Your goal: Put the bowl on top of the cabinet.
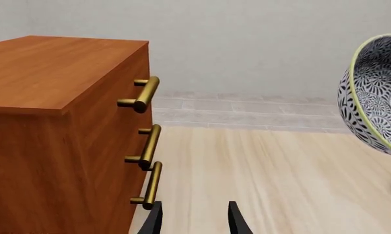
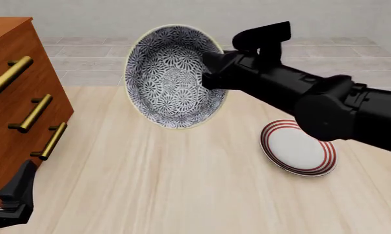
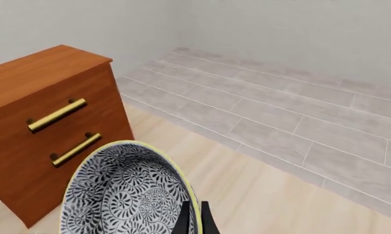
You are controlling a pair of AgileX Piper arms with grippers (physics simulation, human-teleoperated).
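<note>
Left gripper [image 1: 194,219] idle near cabinet [image 2: 13,92] base, jaws parted, empty. Red-ringed plate [image 2: 298,148] on table, right of cabinet. Right gripper [image 3: 194,219] pinches patterned bowl [image 2: 174,77] rim, bowl airborne, tilted, right of cabinet. Lift done; carry over top and release remain.

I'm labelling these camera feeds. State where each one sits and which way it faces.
Front view: fixed above the arms' side, facing forward and down at the table; right arm lifts the bowl.
Left wrist view: behind the left gripper, facing the cabinet; fingertips show.
Right wrist view: behind the right gripper, over the bowl's rim.
All three share cabinet and bowl.
</note>
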